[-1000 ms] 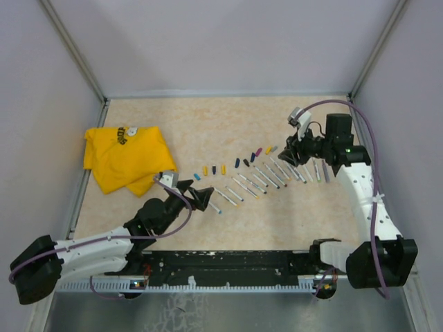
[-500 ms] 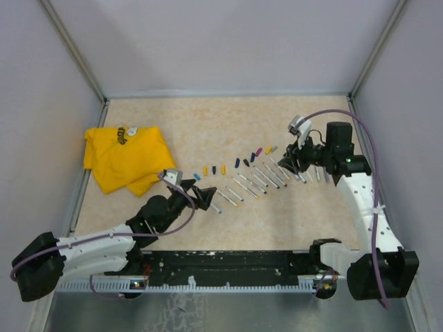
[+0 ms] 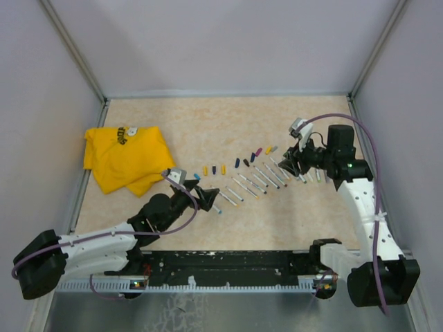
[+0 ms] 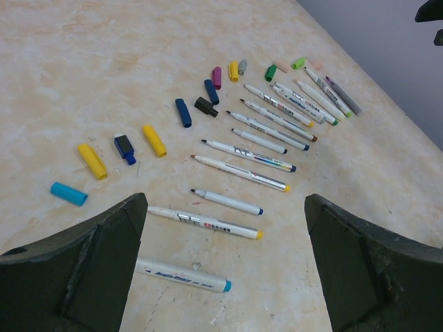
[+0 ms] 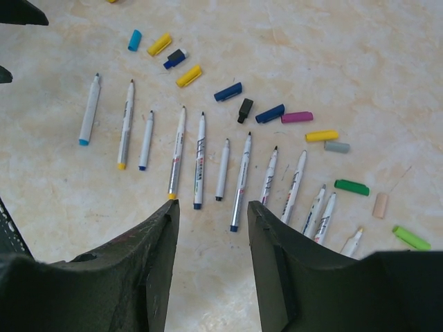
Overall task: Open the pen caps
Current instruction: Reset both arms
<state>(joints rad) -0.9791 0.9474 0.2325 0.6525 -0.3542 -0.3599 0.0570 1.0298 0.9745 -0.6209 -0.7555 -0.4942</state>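
Nearby, yellow cloth (image 3: 122,163), pens (image 4: 239,172) beside loose caps (image 4: 154,140)

Pale lilac walls (image 3: 228,41) enclose a beige marbled tabletop (image 3: 208,124) under even light.

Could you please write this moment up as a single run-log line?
left fingers open, empty, over pens | right fingers open, empty, over pens | caps off, loose beside pens | yellow cloth left of pens
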